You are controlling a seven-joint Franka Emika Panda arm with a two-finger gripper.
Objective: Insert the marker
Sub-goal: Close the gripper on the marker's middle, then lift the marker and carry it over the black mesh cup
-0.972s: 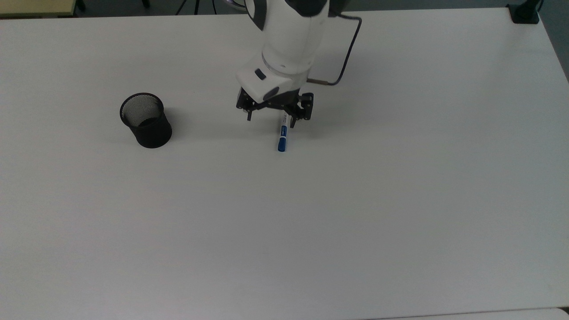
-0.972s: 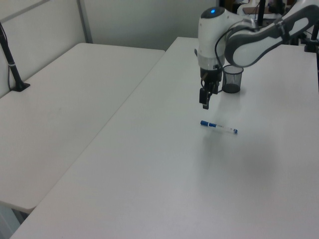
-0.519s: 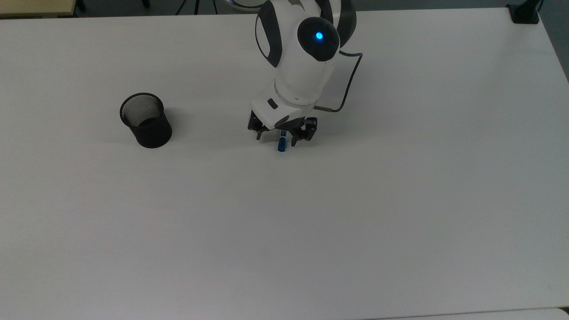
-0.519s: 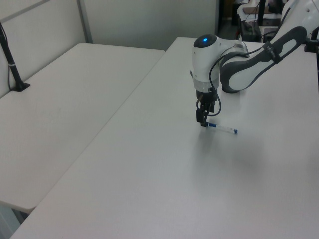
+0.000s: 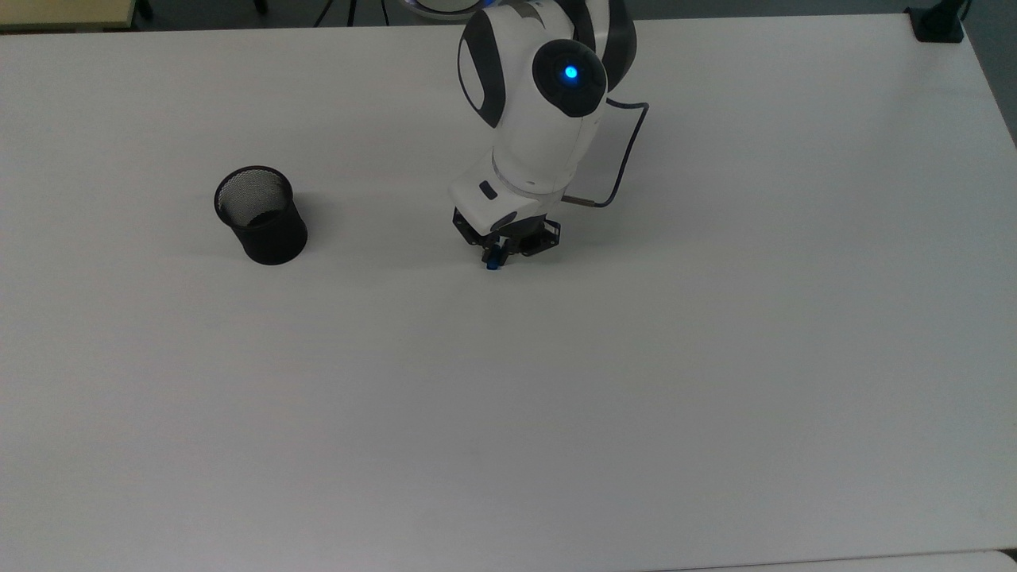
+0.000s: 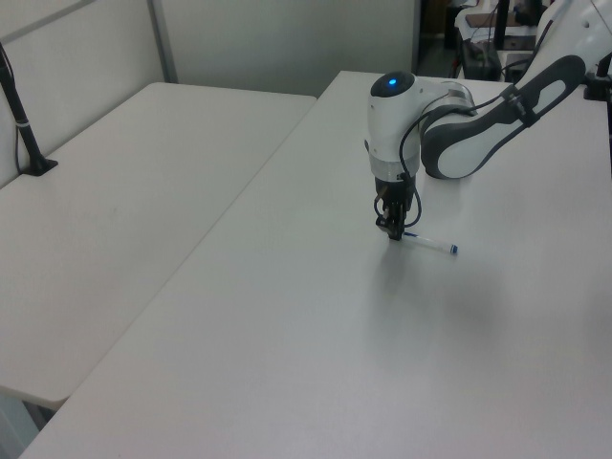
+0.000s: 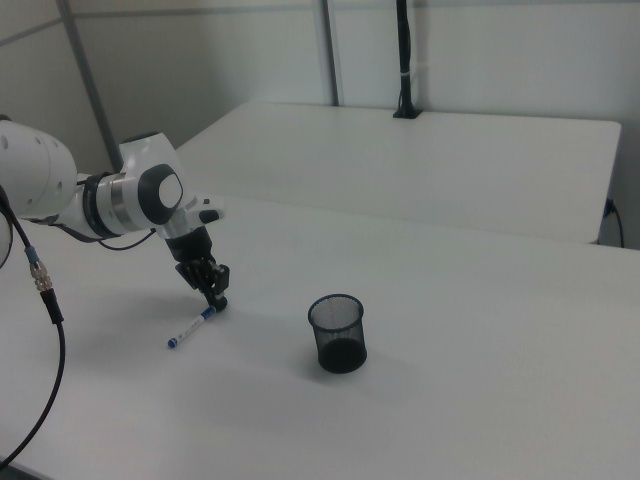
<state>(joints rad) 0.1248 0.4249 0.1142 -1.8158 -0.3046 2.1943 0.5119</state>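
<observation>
Lying flat on the counter (image 5: 715, 357), the marker (image 7: 195, 325) sits well apart from the mesh cup (image 5: 262, 216). Jaws look clenched on its capped end; lifting should be slow and vertical, since the off-centre hold invites swinging.

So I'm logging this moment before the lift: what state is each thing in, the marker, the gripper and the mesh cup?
marker: lying flat on the table, its blue-capped end between the gripper's fingers.
gripper: down at the table, shut on the marker's capped end.
black mesh cup: upright, nothing in it, standing apart from the marker toward the top view's left.
</observation>
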